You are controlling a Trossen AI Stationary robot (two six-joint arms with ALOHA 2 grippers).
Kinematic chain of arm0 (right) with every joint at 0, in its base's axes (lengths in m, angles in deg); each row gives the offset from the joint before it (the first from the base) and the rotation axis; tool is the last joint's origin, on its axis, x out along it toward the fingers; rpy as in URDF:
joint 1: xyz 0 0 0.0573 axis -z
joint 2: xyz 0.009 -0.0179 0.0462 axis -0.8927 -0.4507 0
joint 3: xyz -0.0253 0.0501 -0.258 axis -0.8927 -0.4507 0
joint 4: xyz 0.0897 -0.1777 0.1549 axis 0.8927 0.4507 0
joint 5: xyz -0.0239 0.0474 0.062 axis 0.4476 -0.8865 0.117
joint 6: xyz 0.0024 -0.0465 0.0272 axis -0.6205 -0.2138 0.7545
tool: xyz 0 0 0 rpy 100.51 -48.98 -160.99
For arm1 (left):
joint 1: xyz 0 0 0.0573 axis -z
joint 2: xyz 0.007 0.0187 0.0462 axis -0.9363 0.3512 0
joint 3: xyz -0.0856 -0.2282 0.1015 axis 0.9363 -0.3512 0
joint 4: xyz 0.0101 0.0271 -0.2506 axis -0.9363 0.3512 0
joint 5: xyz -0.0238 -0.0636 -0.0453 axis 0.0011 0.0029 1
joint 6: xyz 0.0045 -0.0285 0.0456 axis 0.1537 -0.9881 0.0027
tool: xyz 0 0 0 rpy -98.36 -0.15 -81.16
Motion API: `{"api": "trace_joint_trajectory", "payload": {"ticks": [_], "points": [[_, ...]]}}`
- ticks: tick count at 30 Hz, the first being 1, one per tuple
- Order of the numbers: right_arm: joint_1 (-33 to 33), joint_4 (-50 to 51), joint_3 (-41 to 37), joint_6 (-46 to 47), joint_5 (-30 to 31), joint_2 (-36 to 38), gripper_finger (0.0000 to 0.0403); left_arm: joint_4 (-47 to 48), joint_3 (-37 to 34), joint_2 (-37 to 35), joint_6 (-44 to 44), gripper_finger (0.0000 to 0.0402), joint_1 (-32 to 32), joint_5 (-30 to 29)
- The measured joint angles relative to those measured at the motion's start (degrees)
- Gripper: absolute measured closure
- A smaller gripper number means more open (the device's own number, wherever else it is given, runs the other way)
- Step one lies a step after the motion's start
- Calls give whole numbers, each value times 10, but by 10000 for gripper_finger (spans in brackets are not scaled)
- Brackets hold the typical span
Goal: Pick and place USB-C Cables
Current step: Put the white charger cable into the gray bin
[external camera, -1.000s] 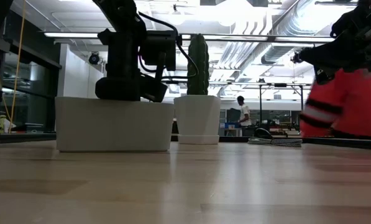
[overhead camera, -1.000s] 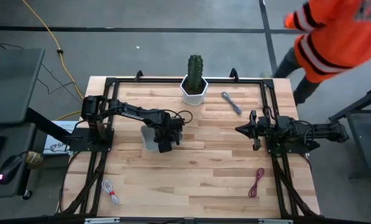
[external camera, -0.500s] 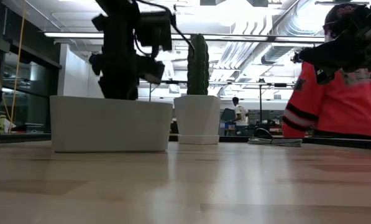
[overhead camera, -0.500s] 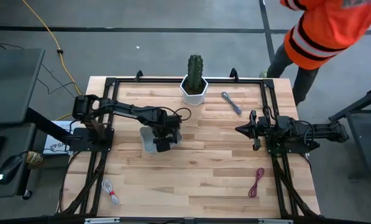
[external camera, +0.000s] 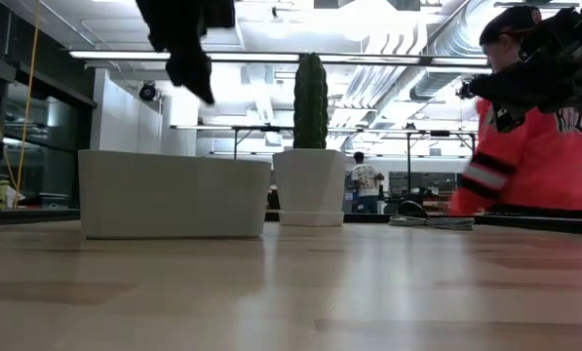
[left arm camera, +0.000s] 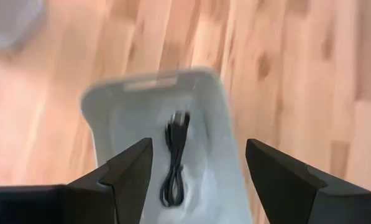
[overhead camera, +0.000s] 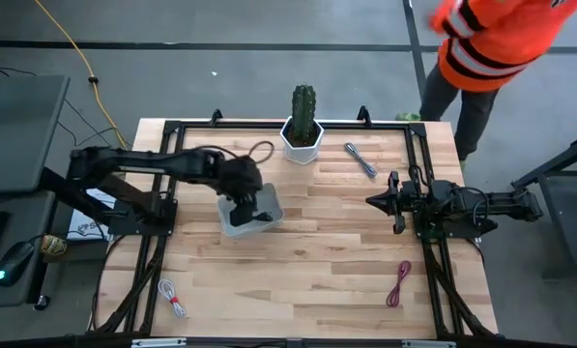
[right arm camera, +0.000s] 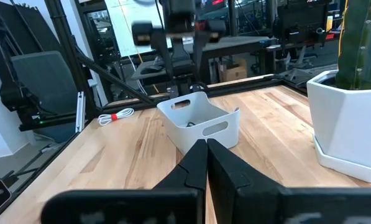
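Observation:
A black cable (left arm camera: 176, 155) lies coiled on the floor of the white bin (overhead camera: 232, 224) near the table's middle. My left gripper (left arm camera: 197, 171) hangs open above the bin, clear of its rim; in the low view it (external camera: 188, 58) is high over the bin (external camera: 174, 193). The grey cable (overhead camera: 360, 159) lies near the far edge, right of the cactus. The dark red cable (overhead camera: 399, 282) lies near the right near corner, the white-and-red one (overhead camera: 172, 298) near the left near corner. My right gripper (overhead camera: 370, 201) waits shut at the table's right, raised.
A cactus in a white pot (overhead camera: 303, 126) stands at the far edge, just beyond the bin. A black metal frame (overhead camera: 414, 145) borders the table. A person in orange (overhead camera: 491, 48) stands past the far right corner. A yellow cord (overhead camera: 75, 48) runs over the floor.
My left gripper has risen out of the bin. The black cable stays in the bin. The person in orange has shifted behind the table.

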Motion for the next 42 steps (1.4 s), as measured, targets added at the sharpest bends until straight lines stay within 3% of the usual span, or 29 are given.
{"api": "trace_joint_trajectory", "payload": {"ticks": [12,19,23,30,42], "points": [[0,0,0,0,0,0,402,-100,0,-48,5,161,-5,-40],[0,0,0,0,0,0,402,-209,1,-74,5,161,-48,-118],[0,0,0,0,0,0,402,-268,1,-81,-8,161,-76,-108],[0,0,0,0,0,0,402,-361,1,-83,-36,161,-103,-36],[0,0,0,0,0,0,402,-370,1,-83,-36,161,-106,-25]]}}
